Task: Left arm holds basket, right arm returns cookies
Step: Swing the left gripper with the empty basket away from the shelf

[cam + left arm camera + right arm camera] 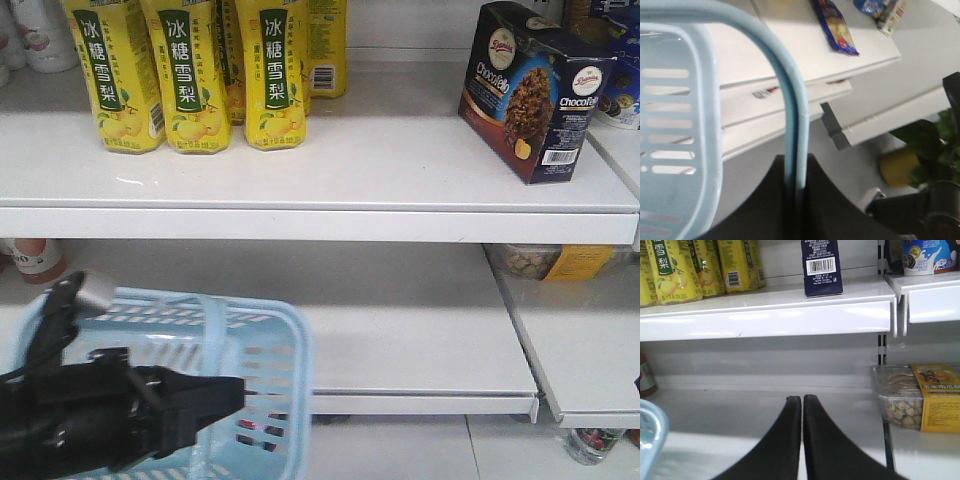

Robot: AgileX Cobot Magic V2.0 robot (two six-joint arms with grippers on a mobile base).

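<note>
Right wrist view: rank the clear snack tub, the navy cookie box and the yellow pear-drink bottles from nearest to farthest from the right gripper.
1. Clear snack tub, lower shelf, just right of the right gripper.
2. Navy cookie box, upper shelf, almost straight above.
3. Yellow pear-drink bottles, upper shelf, far left.

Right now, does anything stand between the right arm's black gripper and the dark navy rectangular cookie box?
Only the white upper shelf's front lip, lying between the lower, shut black gripper and the navy cookie box; no product blocks it.
</note>
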